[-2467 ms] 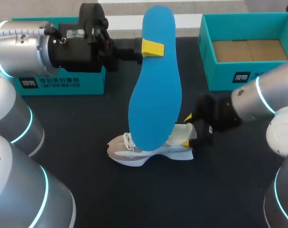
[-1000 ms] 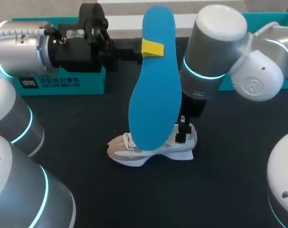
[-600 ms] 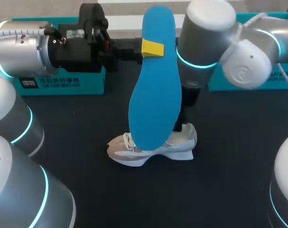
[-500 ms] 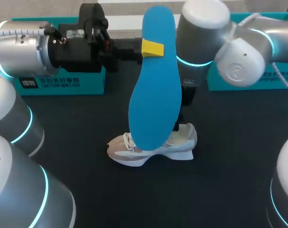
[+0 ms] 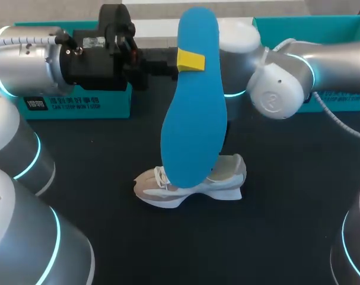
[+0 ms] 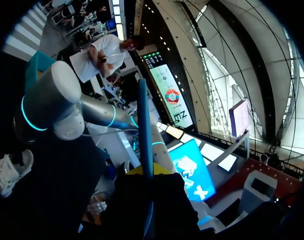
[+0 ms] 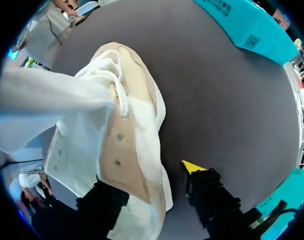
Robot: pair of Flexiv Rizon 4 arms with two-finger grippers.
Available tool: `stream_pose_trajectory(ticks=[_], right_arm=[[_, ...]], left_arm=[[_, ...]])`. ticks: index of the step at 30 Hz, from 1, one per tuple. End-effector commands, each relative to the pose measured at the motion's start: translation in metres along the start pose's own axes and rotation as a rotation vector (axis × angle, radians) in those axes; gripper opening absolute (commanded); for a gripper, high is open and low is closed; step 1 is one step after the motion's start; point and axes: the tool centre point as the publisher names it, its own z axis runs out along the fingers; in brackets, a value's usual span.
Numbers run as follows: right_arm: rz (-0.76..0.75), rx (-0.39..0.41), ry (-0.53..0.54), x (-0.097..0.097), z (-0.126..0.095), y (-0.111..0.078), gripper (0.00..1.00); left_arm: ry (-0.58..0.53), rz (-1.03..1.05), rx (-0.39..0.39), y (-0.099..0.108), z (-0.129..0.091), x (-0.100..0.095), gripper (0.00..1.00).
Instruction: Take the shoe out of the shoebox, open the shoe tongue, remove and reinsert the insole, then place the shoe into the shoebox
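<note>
1. Bench (image 5: 286,208): dark surface, carrying every item below.
2. Left arm (image 5: 31,59): coming in from the left. Right arm (image 5: 280,83): coming in from the right and reaching toward the middle.
3. Teal shoebox (image 5: 346,27): open, sitting behind the right arm and well away from the right tool. A second teal shoebox part (image 5: 79,104) is sitting just under and behind the left tool's wrist.
4. Blue insole (image 5: 194,119): hanging upright above the bench. Its upper end is sitting between the left tool's fingers and its lower end is hanging in front of the shoe. From the left wrist it is showing edge-on (image 6: 143,115).
5. White and beige shoe (image 5: 185,187): lying on the bench, out of the shoebox. Seen from the right wrist (image 7: 121,150), it is lying directly ahead of the right tool, reaching in between its fingers.
6. Left tool (image 5: 188,60): clamping closed on the insole.
7. Right tool (image 7: 144,175): standing spread apart, gripping nothing. A gap is showing between its yellow fingertip (image 7: 192,166) and the shoe.
</note>
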Motion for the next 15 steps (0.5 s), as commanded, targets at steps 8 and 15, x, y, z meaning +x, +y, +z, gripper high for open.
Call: stream_pose_trajectory(ticks=[8, 15], right_arm=[[0.07, 0.029, 0.016, 0.005, -0.011, -0.011, 0.0], [0.217, 0.0, 0.089, 0.013, -0.046, -0.006, 0.0]], left_arm=[[0.0, 0.0, 0.002, 0.001, 0.001, -0.001, 0.0], [0.0, 0.0, 0.002, 0.001, 0.001, -0.001, 0.0]])
